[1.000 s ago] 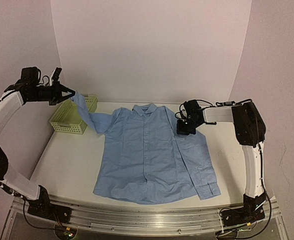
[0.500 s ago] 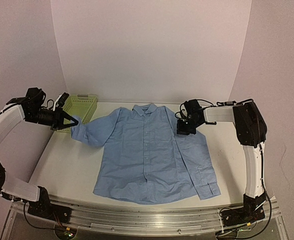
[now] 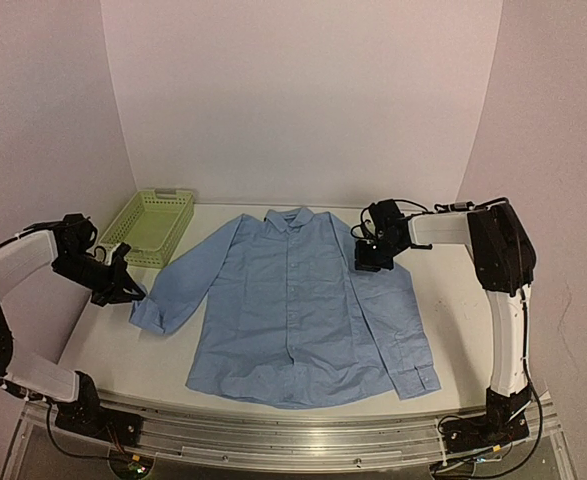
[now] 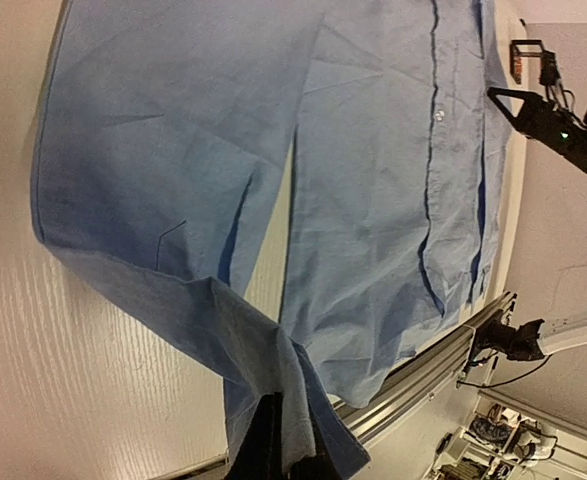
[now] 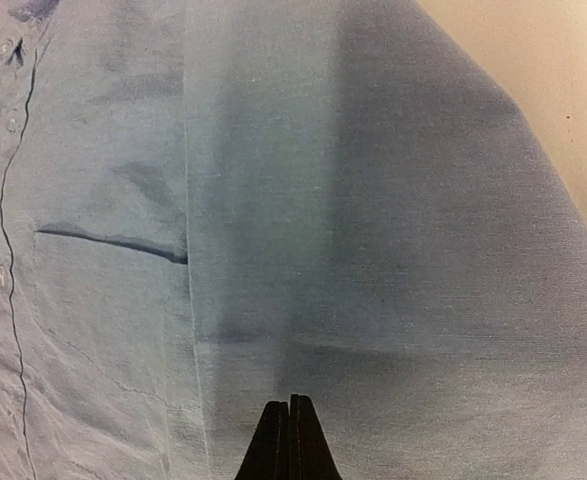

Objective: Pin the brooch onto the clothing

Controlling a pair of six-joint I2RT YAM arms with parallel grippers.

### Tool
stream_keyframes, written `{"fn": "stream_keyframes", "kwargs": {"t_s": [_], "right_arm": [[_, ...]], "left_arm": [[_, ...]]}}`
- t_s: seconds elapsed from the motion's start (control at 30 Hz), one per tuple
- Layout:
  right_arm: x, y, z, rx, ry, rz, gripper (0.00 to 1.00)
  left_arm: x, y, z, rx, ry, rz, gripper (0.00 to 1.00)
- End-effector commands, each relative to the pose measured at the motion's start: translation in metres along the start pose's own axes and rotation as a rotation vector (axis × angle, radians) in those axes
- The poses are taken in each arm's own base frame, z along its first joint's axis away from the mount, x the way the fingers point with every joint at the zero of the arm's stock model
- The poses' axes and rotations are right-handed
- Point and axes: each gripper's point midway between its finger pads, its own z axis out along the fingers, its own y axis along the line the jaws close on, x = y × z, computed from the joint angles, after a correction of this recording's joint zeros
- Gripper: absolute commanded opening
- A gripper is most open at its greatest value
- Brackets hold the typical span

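Left gripper [image 3: 131, 292] is pinching the clothing [image 3: 293, 300] by its right cuff [image 3: 141, 316], likely to flatten it; right gripper [image 5: 290, 440] is hovering clenched, empty.

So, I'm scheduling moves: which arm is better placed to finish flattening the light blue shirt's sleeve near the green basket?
Left. The left gripper is shut on that sleeve's cuff of the light blue button-up shirt; the right gripper is shut at the opposite shoulder.

- The shirt [image 3: 293, 310] lies flat on the bench [image 3: 453, 290] (collar at the far side).
- A basket [image 3: 151, 225] sits behind the left-hand sleeve, in the far-left corner.
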Motion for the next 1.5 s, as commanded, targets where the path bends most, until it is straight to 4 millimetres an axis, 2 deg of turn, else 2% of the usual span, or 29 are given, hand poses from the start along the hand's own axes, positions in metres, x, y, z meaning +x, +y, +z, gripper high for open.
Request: {"fn": "stream_keyframes", "kwargs": {"t_s": [0.0,0.17,0.33,0.5,0.63,0.7,0.77,0.83,0.87,0.9,0.93,0.97,1.03,1.17,1.33,1.4,1.47], "right_arm": [[-0.014,0.009,-0.021,-0.011,-0.048,-0.012,0.00],[-0.016,0.011,-0.025,-0.017,-0.054,-0.010,0.00],[-0.018,0.011,-0.027,-0.016,-0.057,-0.007,0.00],[-0.016,0.010,-0.027,-0.011,-0.054,-0.007,0.00],[-0.018,0.011,-0.028,-0.012,-0.056,-0.009,0.01],[-0.021,0.012,-0.030,-0.016,-0.060,-0.009,0.02],[-0.023,0.014,-0.032,-0.016,-0.064,-0.011,0.02],[-0.024,0.014,-0.034,-0.012,-0.064,-0.012,0.02],[-0.025,0.013,-0.034,-0.009,-0.063,-0.012,0.02],[-0.025,0.012,-0.035,-0.002,-0.062,-0.013,0.02],[-0.024,0.011,-0.035,0.006,-0.060,-0.011,0.02],[-0.023,0.010,-0.035,0.012,-0.058,-0.006,0.02],[-0.021,0.006,-0.032,0.026,-0.050,0.003,0.02],[-0.028,0.007,-0.025,0.030,-0.053,0.014,0.01],[-0.069,0.018,-0.025,0.028,-0.130,-0.004,0.00],[-0.086,0.021,-0.022,0.018,-0.162,-0.006,0.00],[-0.096,0.018,-0.011,0.018,-0.175,0.004,0.00]], "left_arm": [[0.021,0.030,0.012,-0.091,0.064,-0.152,0.00],[0.031,0.057,0.021,-0.193,0.131,-0.261,0.01],[0.032,0.072,0.019,-0.288,0.154,-0.300,0.02],[0.033,0.081,0.008,-0.378,0.154,-0.328,0.22],[0.037,0.080,-0.001,-0.417,0.177,-0.350,0.40],[0.034,0.083,-0.005,-0.446,0.172,-0.350,0.41],[0.025,0.082,-0.011,-0.466,0.147,-0.333,0.37],[-0.003,0.071,-0.019,-0.434,0.067,-0.254,0.28],[-0.021,0.056,-0.021,-0.375,0.013,-0.186,0.27],[-0.038,0.035,-0.022,-0.290,-0.036,-0.088,0.27],[-0.052,0.005,-0.018,-0.202,-0.070,0.054,0.27],[-0.058,-0.019,-0.012,-0.175,-0.087,0.200,0.27],[-0.067,-0.054,0.005,-0.193,-0.127,0.482,0.27],[-0.105,-0.083,0.018,-0.176,-0.245,0.663,0.18],[-0.147,-0.134,0.056,-0.158,-0.271,0.865,0.16],[-0.183,-0.145,0.067,-0.187,-0.341,0.907,0.14],[-0.221,-0.145,0.079,-0.244,-0.401,0.888,0.08]]}}
